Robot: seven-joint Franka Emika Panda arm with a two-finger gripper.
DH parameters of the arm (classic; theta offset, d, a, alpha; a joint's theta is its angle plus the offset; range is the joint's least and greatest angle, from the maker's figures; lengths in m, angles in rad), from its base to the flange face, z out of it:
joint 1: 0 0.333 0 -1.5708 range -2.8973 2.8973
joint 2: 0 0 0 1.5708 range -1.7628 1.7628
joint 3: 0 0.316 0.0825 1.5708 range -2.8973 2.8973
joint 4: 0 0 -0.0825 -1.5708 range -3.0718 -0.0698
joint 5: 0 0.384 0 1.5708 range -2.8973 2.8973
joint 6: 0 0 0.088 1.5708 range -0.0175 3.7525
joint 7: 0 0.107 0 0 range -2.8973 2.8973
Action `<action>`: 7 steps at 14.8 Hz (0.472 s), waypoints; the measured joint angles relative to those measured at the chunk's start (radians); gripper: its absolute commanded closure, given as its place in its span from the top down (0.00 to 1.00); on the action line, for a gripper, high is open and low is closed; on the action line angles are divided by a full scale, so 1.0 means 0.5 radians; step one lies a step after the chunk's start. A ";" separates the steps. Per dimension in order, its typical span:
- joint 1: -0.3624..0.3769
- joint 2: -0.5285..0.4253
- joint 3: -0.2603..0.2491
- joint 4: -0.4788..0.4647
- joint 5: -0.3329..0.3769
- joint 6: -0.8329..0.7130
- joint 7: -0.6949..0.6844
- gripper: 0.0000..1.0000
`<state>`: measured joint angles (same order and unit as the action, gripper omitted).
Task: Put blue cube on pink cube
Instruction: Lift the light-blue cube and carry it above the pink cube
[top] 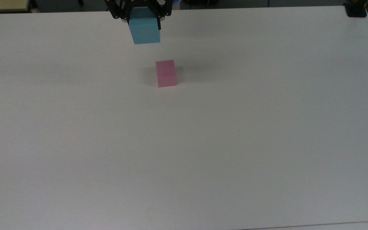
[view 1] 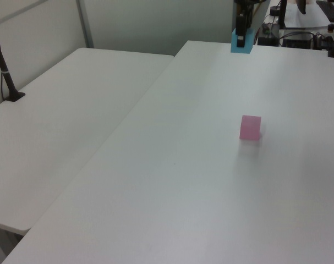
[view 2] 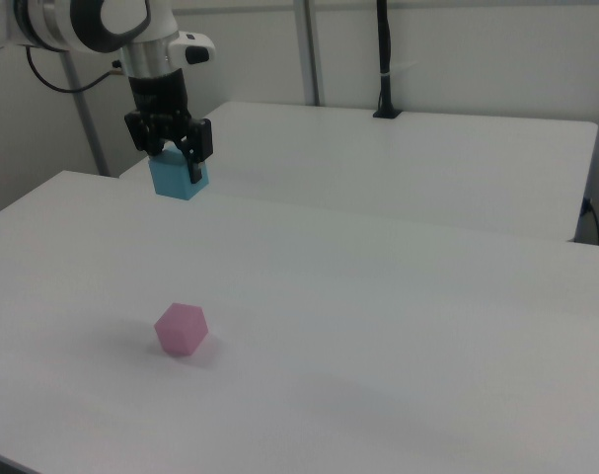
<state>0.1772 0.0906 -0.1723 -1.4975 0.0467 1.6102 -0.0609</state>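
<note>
Pincer (view 2: pixel 177 158) clamps blue cube (view 2: pixel 178 178), aloft | top cropped in top view | pink cube (view 2: pixel 181 329) below, well apart | table (view 2: pixel 398 326) open around.

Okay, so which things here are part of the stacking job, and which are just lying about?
Job: blue cube, held up by the tool; pink cube on the white table.
Lying about: black post on the neighbouring table.

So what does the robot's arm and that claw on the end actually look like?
In the right view the arm is made of rounded white segments with dark grey joint caps, and a thin dark cable trails behind it. It ends in a white wrist over a black gripper built from an angular black frame with two short black fingers. I can see no markings.
</note>
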 measured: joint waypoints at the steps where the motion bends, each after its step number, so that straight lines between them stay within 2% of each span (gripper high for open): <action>1: 0.000 0.000 -0.001 -0.002 0.000 0.000 0.000 0.27; 4: 0.000 -0.017 -0.001 -0.025 0.000 -0.002 0.001 0.27; 7: 0.028 -0.155 -0.001 -0.199 0.000 -0.002 0.001 0.27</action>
<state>0.1914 0.0131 -0.1726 -1.5970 0.0467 1.6093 -0.0604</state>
